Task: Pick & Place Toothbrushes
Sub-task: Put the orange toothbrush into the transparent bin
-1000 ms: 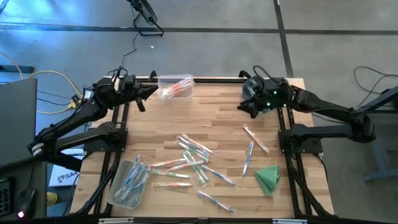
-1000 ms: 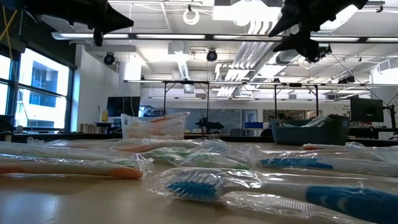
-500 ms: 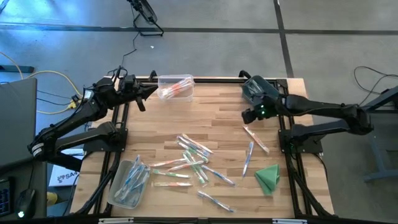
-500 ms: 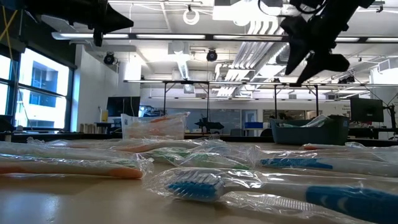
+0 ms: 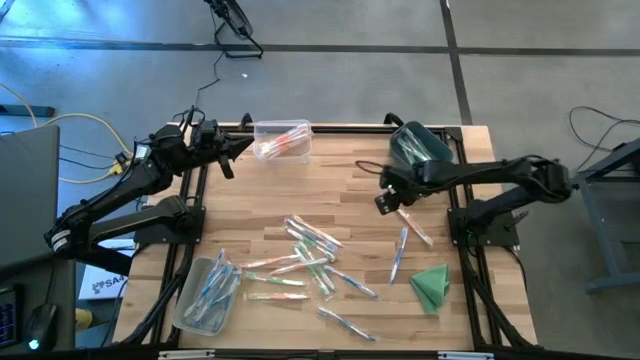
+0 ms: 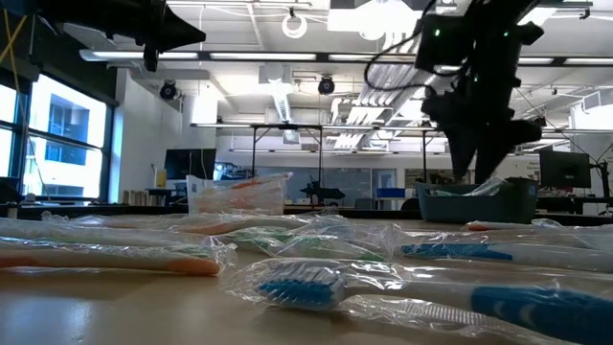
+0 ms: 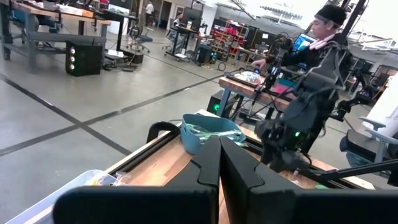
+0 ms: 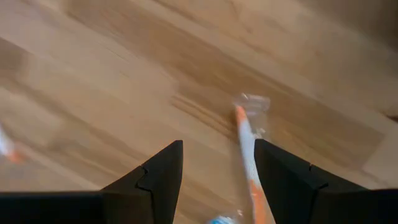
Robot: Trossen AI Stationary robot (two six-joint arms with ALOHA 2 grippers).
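Wrapped toothbrushes (image 5: 305,255) lie scattered flat on the middle of the wooden table. An orange-handled one (image 5: 411,223) lies apart at the right, also seen as the orange toothbrush (image 8: 247,149) in the right wrist view. My right gripper (image 5: 386,201) hangs open above the table, pointing down, its fingers (image 8: 155,180) standing over the boards on either side of that brush's end without touching it. My left gripper (image 5: 240,148) waits shut at the far left, level, beside a clear bin (image 5: 282,140) holding orange brushes.
A teal bin (image 5: 418,145) stands at the far right, behind my right arm. A clear bin (image 5: 207,293) with blue brushes sits at the near left. A folded green cloth (image 5: 432,287) lies at the near right. A person (image 7: 323,31) is beyond the table.
My right gripper has come down from beside the teal bin toward the table's middle and near edge, tipping from roughly level to pointing down. Its fingers stay open.
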